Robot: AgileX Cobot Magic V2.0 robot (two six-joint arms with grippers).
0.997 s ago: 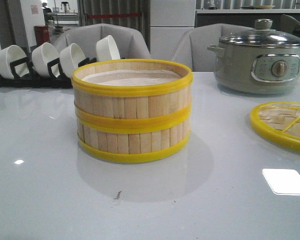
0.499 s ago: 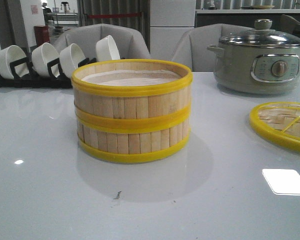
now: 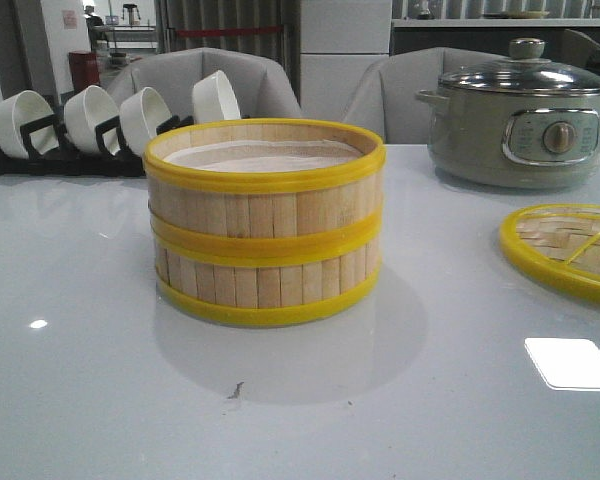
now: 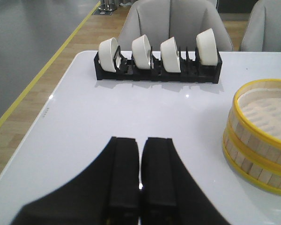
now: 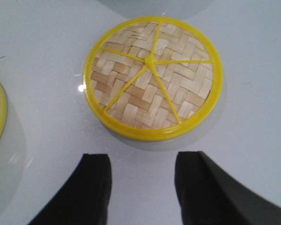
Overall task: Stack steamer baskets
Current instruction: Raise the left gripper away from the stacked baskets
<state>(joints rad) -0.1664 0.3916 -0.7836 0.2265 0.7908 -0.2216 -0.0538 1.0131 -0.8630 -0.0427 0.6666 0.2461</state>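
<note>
Front view showed, from left to right, a black slotted rack holding four white ceramic bowls tipped on edge at the far left of the glossy white table, then the two round steamer baskets of pale bamboo slats with bright yellow rims near the middle, one sitting squarely on top of the other with its white liner visible inside, then a grey-green electric pot with a glass lid at the far right, and nearer the front, a flat woven-bamboo lid with a yellow rim lying on the table at the right edge, well apart from the stack. No arm appeared in that view. From the left wrist camera, the left gripper hung over bare table with its two black fingers pressed together and nothing between them; the rack and the stacked baskets lay beyond it. From the right wrist camera, the right gripper stood with its fingers spread wide and empty, just short of the woven lid, not touching it.
</note>
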